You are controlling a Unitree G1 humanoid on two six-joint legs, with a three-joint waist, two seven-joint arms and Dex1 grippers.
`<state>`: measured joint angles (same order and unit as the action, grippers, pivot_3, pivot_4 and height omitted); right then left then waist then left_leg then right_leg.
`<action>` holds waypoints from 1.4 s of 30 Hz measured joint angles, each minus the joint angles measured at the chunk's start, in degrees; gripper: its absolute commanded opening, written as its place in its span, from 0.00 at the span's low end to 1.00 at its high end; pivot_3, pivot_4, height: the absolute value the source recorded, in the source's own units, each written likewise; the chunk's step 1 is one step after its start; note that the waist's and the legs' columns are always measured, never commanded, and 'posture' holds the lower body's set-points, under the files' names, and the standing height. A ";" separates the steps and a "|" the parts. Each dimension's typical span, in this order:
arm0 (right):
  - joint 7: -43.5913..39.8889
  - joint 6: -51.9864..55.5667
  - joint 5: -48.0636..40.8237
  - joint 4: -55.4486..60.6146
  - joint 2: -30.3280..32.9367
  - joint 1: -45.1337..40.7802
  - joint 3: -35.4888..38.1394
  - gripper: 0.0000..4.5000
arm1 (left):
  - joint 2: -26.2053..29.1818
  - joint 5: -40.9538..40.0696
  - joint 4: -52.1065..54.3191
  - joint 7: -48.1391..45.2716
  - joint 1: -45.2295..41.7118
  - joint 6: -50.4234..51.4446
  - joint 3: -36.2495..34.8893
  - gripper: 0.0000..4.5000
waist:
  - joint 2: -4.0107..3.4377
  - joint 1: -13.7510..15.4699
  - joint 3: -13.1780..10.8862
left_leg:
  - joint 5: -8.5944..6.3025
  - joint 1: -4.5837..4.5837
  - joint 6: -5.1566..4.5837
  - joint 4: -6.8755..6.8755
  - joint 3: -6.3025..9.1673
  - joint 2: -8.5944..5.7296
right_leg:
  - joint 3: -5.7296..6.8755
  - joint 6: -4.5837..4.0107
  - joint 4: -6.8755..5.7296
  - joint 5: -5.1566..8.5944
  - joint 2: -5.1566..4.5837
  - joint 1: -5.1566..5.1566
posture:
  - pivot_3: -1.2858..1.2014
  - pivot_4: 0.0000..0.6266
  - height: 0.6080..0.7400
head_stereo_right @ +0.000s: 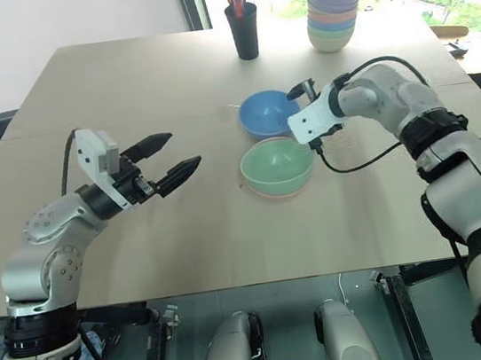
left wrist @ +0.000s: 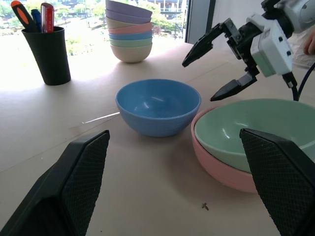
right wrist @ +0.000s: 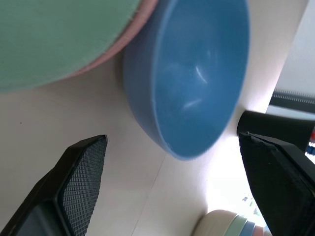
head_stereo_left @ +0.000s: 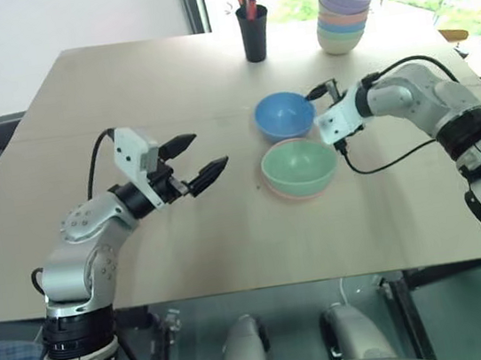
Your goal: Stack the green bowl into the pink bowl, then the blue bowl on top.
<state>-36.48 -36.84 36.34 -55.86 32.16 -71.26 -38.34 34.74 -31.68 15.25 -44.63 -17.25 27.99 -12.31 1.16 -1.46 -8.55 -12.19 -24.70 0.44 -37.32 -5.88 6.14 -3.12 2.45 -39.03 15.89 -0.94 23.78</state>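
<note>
the green bowl (head_stereo_left: 299, 165) already sits inside the pink bowl (left wrist: 216, 164) near the middle of the tabletop (head_stereo_left: 120, 89), so only the blue bowl (head_stereo_left: 284, 115) is left. it stands just beside the pair, on the far side, almost touching them.

my right hand (left wrist: 224, 61) is wide open and holds nothing. it hangs close by the right edge of the blue bowl. my left hand (head_stereo_left: 198, 159) is wide open and empty too, off to the side, well apart from the bowls.

i think the risky part is the grab. the bowl is smooth and round, so a finger could slip off the rim and push it away. it could also bump the pink and green pair and knock them crooked. the black pen cup (head_stereo_left: 254, 32) and the tall bowl stack (head_stereo_left: 343, 13) are far back, out of my way.
</note>
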 measured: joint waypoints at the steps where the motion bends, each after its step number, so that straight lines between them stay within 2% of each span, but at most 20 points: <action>1: 0.85 -0.81 0.83 -1.08 -0.52 -0.36 -0.37 1.00 | 0.11 -0.12 0.18 0.01 0.29 0.11 -0.37 1.00 | 0.00 -0.05 0.00 | 0.00 -0.01 0.00 0.00 -0.01 0.00 | 0.00 0.00 0.01 0.00 -0.01 0.00 | 0.52 0.24 1.00; 10: 8.89 -5.21 7.80 -10.92 -6.18 -4.86 -3.41 1.00 | 1.19 -1.68 1.07 0.08 2.18 0.49 -1.40 1.00 | -0.01 -0.64 -0.01 | 0.01 -0.01 0.02 0.00 -0.01 -0.01 | 0.00 0.00 -0.02 -0.01 -0.04 0.00 | 0.52 0.24 1.00; 13: 9.55 -5.64 8.09 -12.73 -7.28 -5.40 -3.41 0.84 | 1.32 -1.79 1.53 0.26 2.82 0.48 -1.42 1.00 | -0.01 -0.82 -0.01 | 0.01 0.00 0.02 0.00 -0.01 -0.01 | 0.00 0.00 -0.03 -0.01 -0.04 0.00 | 0.52 0.24 1.00; 18: 9.97 -6.28 8.44 -13.46 -8.02 -5.60 -3.41 0.39 | 1.34 -2.11 2.20 0.91 3.08 0.48 -1.42 1.00 | -0.02 -0.86 -0.01 | 0.01 0.00 0.02 0.00 -0.01 -0.01 | 0.00 0.00 -0.04 -0.01 -0.04 0.00 | 0.52 0.24 1.00; 19: 10.01 -6.33 8.45 -13.70 -8.06 -5.68 -3.41 0.34 | 1.37 -2.15 2.22 0.98 3.12 0.48 -1.42 1.00 | -0.02 -0.86 -0.01 | 0.01 0.00 0.02 0.00 -0.01 -0.01 | 0.00 0.00 -0.04 -0.01 -0.04 0.00 | 0.52 0.24 1.00; 21: 10.07 -6.34 8.48 -14.14 -8.07 -5.75 -3.41 0.14 | 1.58 -2.16 2.22 1.02 3.37 0.47 -1.42 1.00 | -0.02 -0.87 -0.01 | 0.01 0.00 0.02 0.00 -0.01 -0.01 | 0.00 0.00 -0.04 -0.01 -0.04 0.00 | 0.52 0.24 1.00; 22: 10.07 -6.34 8.52 -14.34 -8.07 -5.75 -3.41 0.10 | 1.63 -2.16 2.21 1.01 3.48 0.45 -1.42 1.00 | -0.02 -0.87 -0.01 | 0.01 0.00 0.02 0.00 -0.01 -0.01 | 0.00 0.00 -0.04 -0.01 -0.04 0.00 | 0.52 0.24 1.00; 30: 9.73 -7.25 8.34 -14.33 -7.61 -5.80 -3.26 0.10 | 1.71 -2.18 2.19 0.92 3.44 0.40 -1.29 1.00 | -0.02 -0.85 -0.02 | 0.01 -0.01 0.02 0.01 -0.01 -0.01 | 0.01 0.00 -0.03 -0.01 -0.04 0.00 | 0.52 0.24 1.00; 42: 5.48 -8.72 5.20 -11.06 -1.74 -6.87 1.13 0.10 | 1.64 -1.20 -0.85 -1.22 -0.14 -1.02 0.78 1.00 | -0.05 -0.94 -0.03 | 0.00 0.02 0.01 0.04 -0.04 -0.01 | -0.02 0.00 -0.02 -0.01 -0.04 0.00 | 0.52 0.24 1.00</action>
<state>-31.00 -45.55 41.54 -66.91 30.41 -78.13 -37.21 36.38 -32.88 14.40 -45.85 -17.40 26.97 -11.53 1.11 -2.40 -8.58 -12.19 -24.68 0.45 -37.28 -5.93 6.12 -3.14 2.45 -39.06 15.89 -0.97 23.78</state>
